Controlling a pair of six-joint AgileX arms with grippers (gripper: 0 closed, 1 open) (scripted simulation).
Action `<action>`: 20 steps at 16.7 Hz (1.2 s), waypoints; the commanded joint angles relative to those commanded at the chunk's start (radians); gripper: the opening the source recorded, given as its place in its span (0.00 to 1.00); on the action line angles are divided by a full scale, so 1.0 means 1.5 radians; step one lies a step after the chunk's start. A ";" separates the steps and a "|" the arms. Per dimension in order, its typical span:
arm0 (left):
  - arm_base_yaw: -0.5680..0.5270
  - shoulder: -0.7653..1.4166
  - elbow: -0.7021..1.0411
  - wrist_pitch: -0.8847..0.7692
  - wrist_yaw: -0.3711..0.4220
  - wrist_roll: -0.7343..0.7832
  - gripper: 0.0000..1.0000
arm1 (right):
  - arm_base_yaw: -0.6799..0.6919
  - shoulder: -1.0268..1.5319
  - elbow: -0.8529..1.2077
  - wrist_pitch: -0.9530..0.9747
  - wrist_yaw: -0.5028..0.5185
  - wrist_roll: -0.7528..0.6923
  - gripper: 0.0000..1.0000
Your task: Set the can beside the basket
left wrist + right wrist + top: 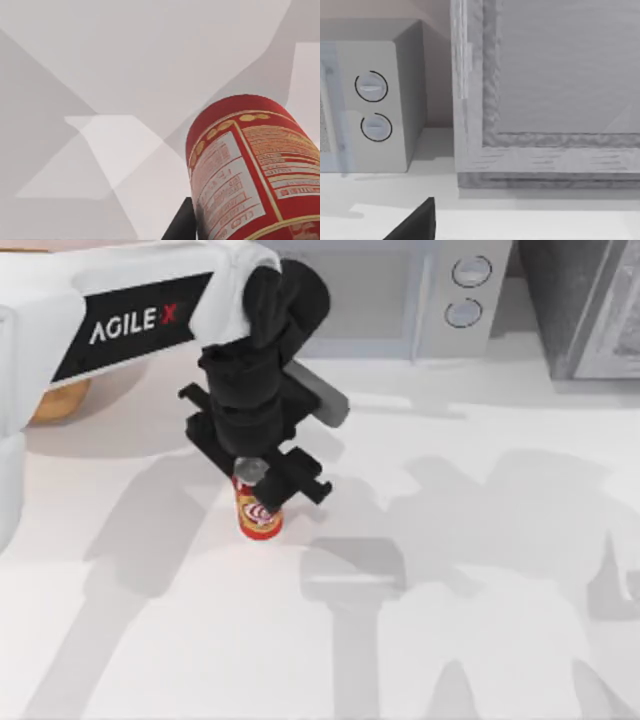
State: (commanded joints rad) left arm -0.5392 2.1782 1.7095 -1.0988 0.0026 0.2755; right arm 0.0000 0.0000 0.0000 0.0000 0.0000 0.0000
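Can (259,515) gripped near top by left pincer (255,472), upright at counter's left-centre, contact with counter not discernible. Basket (58,400) glimpsed at far-left edge, well apart. Carry and placement beside it judged left. Right arm parked.

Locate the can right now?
In the top view, the can stands upright on the white table, left of centre, directly under the left gripper. The basket sits well away, at the table's far left edge.
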 joint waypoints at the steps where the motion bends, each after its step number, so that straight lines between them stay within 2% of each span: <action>1: 0.001 -0.001 0.000 -0.001 0.000 0.000 0.00 | 0.000 0.000 0.000 0.000 0.000 0.000 1.00; 4: 0.027 -0.043 0.002 -0.010 0.006 -0.010 0.00 | 0.000 0.000 0.000 0.000 0.000 0.000 1.00; 8: 0.113 -0.151 0.003 -0.006 0.023 -0.062 0.00 | 0.000 0.000 0.000 0.000 0.000 0.000 1.00; 14: 0.261 -0.195 -0.141 0.027 0.006 -0.209 0.00 | 0.000 0.000 0.000 0.000 0.000 0.000 1.00; 17: 0.285 -0.171 -0.195 0.031 -0.005 -0.240 0.00 | 0.000 0.000 0.000 0.000 0.000 0.000 1.00; 20: 0.286 -0.168 -0.199 0.032 -0.006 -0.240 0.00 | 0.000 0.000 0.000 0.000 0.000 0.000 1.00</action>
State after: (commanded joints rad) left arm -0.1108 1.9259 1.4105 -1.0515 -0.0064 -0.0852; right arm 0.0000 0.0000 0.0000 0.0000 0.0000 0.0000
